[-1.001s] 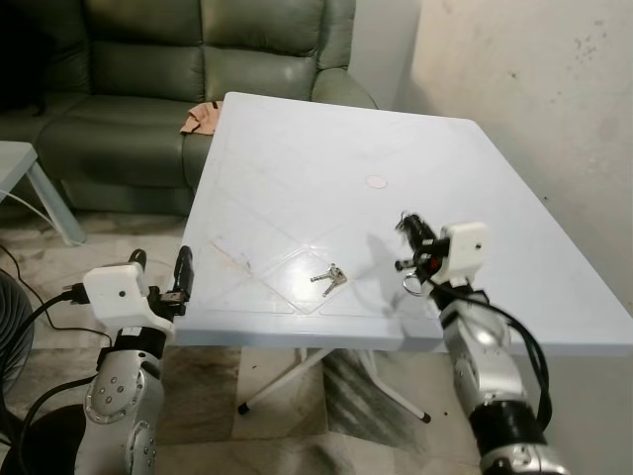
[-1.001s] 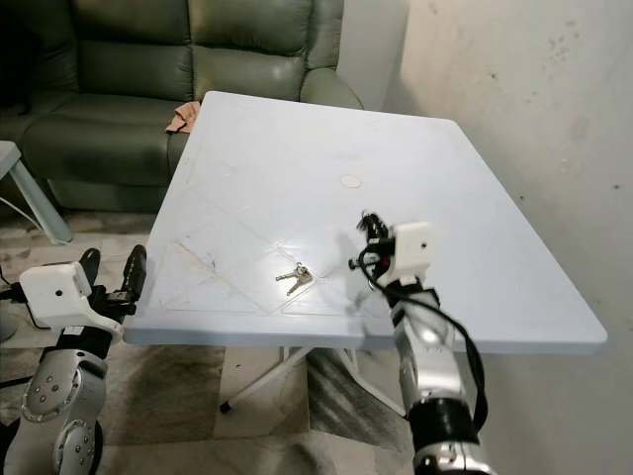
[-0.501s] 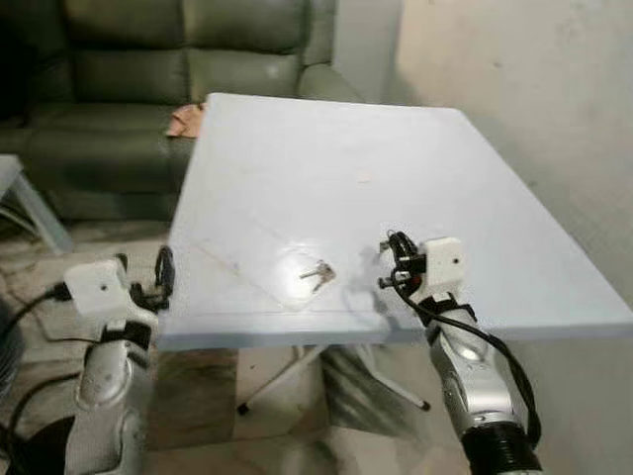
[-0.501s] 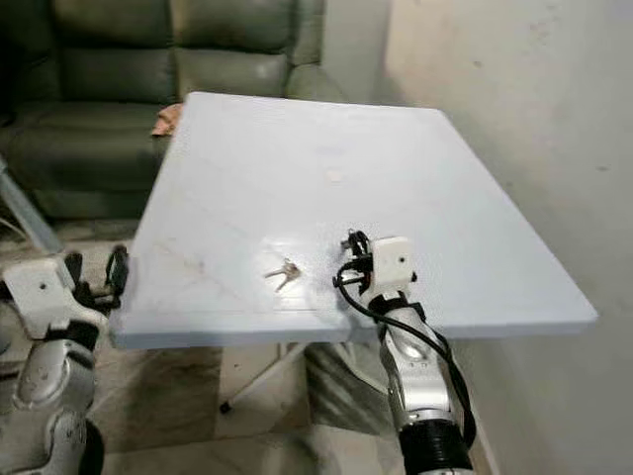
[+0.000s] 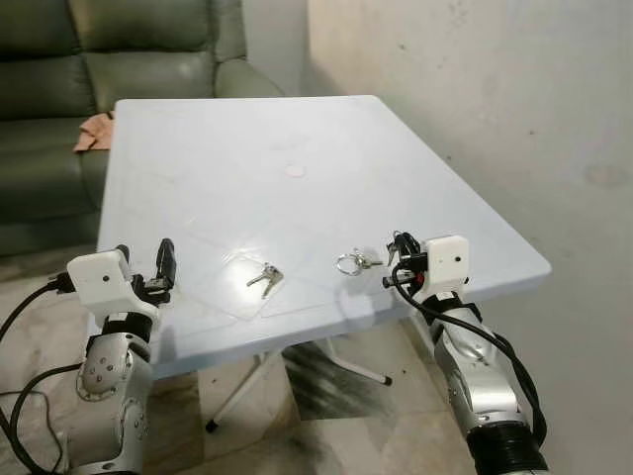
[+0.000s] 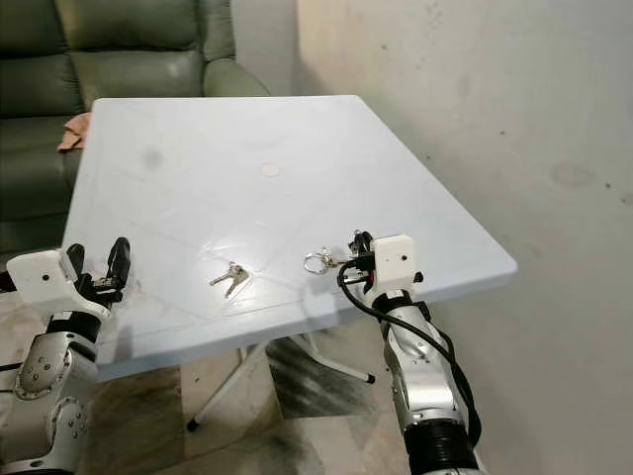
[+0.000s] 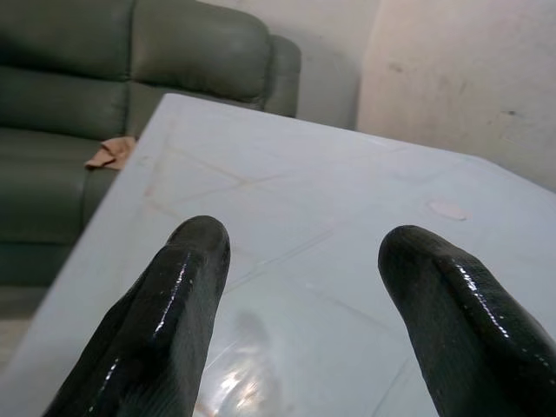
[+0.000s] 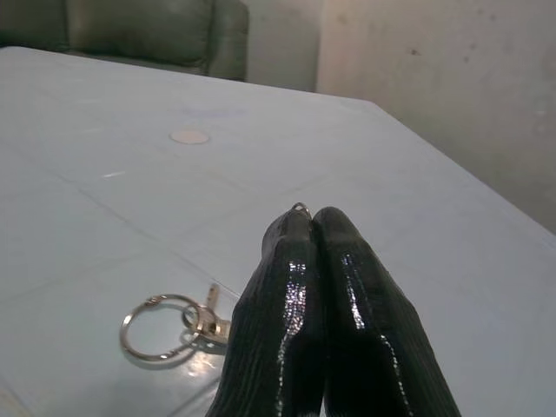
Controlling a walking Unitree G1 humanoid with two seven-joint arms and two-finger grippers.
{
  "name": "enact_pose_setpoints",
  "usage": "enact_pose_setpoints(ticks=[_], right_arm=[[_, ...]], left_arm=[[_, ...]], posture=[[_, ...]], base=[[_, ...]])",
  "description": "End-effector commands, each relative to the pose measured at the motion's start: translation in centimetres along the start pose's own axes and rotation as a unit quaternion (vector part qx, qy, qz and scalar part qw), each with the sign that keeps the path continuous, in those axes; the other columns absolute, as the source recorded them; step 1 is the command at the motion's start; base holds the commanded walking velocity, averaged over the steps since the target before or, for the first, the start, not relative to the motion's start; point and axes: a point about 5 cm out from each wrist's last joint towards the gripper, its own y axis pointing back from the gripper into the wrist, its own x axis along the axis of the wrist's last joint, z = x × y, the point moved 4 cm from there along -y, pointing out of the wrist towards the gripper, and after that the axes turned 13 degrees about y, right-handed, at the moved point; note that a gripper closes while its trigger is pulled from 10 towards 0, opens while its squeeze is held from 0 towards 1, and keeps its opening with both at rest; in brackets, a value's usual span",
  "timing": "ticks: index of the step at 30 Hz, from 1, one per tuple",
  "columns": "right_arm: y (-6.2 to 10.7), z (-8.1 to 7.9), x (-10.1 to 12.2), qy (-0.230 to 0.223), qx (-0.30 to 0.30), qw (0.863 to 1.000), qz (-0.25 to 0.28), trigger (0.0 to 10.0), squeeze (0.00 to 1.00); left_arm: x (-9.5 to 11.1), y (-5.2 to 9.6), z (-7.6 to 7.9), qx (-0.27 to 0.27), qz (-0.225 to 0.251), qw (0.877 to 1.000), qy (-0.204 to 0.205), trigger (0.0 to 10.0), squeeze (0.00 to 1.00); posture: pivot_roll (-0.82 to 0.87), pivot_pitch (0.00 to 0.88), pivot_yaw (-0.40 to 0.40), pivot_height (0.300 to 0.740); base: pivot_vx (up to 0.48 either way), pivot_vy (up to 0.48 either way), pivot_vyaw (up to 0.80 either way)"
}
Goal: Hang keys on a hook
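Keys lie flat on the white table near its front edge, between the two arms, untouched; a second bunch on a key ring now sits just beside the right gripper, on the table; a second ago that ring hung at the gripper, so I'd judge it was just set down or dropped. Right fingers are pressed together with a small wire loop at the tips; can't tell if that loop ties to the ring. Left gripper hovers at the table's near left corner, fingers spread apart, holding nothing. Camera has swung since a second ago: table now sits left of frame, more bare wall on the right; that's my whole body turning, not the table. No hook in sight, so the hanging step can't start; the right gripper already holds a key. Around: green sofa behind the table, a tan cloth on its seat, a small round mark mid-table; nothing blocks either bunch.
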Motion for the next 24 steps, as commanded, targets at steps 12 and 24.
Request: enact_pose_setpoints(ticks=[12, 24], right_arm=[[-0.32, -0.04, 0.73, 0.012, 0.004, 1.000, 0.009, 10.0, 0.00], [-0.23, -0.36, 0.56, 0.014, 0.007, 1.000, 0.006, 10.0, 0.00]], left_arm=[[-0.27, -0.17, -0.39, 0.008, -0.004, 1.000, -0.008, 10.0, 0.00], [-0.38, -0.27, -0.29, 0.006, -0.009, 1.000, -0.014, 10.0, 0.00]], posture=[[-0.06, 0.000, -0.064, 0.732], [-0.05, 0.000, -0.060, 0.732]], base=[[0.000, 0.000, -0.78], [0.000, 0.038, -0.78]])
